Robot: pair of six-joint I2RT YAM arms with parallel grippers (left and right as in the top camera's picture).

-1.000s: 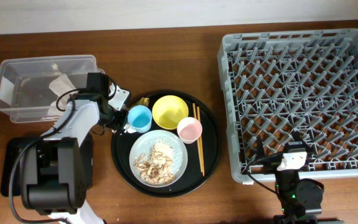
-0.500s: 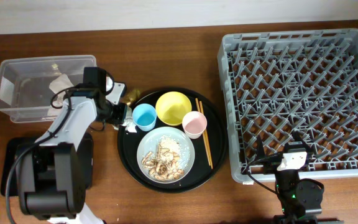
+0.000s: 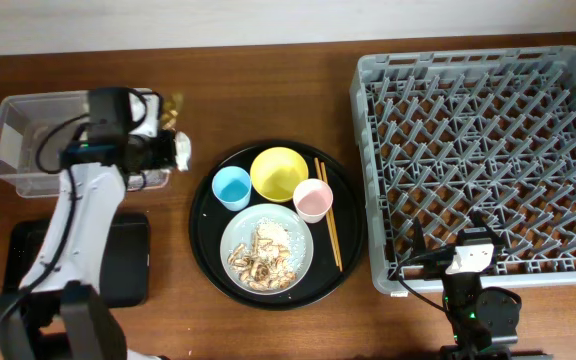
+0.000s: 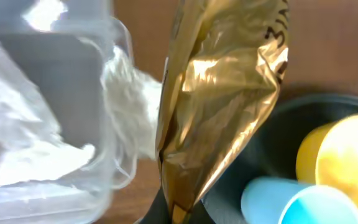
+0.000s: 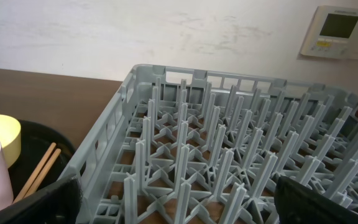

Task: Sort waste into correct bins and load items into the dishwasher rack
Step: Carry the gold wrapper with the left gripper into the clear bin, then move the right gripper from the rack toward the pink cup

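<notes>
The left gripper (image 4: pixel 174 214) is pinched shut on one end of the small brown-gold wrapper (image 4: pixel 222 93). The wrapper's long axis runs straight out from the jaws, free end toward the table's far edge, just outside the clear tub's (image 3: pixel 28 105) right wall. It looks light, thin, crinkly and slick, so an end pinch suits it. The right gripper (image 5: pixel 179 196) gapes wide, empty, at the dishwasher rack's (image 3: pixel 388 270) near edge.

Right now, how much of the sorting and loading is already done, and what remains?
Done: nothing loaded; the dishwasher rack stands empty. In hand: the left gripper pinches the gold wrapper at the clear tub's edge, white napkin beside it. Left: food scraps on the plate, yellow bowl, blue cup, pink cup, all on the round tray.
</notes>
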